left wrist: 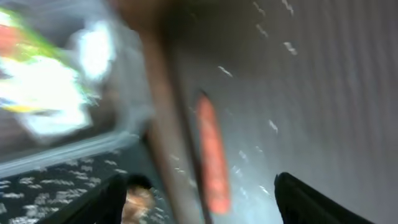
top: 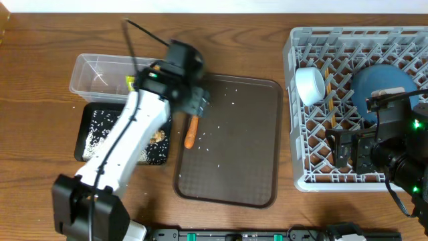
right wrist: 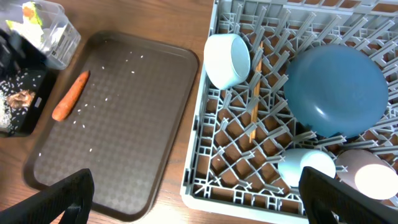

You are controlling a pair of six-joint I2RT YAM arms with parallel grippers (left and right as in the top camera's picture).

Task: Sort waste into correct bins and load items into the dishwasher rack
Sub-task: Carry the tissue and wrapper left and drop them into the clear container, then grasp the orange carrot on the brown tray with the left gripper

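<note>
The carrot [top: 191, 132] lies at the left edge of the brown tray [top: 241, 157], its long axis running toward the left pincer [top: 198, 100], spread apart just beyond it, far nearer than the right pincer [top: 344, 148], also apart, over the rack [top: 294, 134].

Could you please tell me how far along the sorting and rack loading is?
Done: the white bowl, large blue plate, wooden chopsticks, small blue cup and small pink cup sit in the grey pegged plastic rack; the yellow-green packet lies in the clear plastic tub. In hand: the left gripper, jaws open, hovers over the orange carrot. Left: that carrot and scattered white rice grains on the brown serving tray.
</note>
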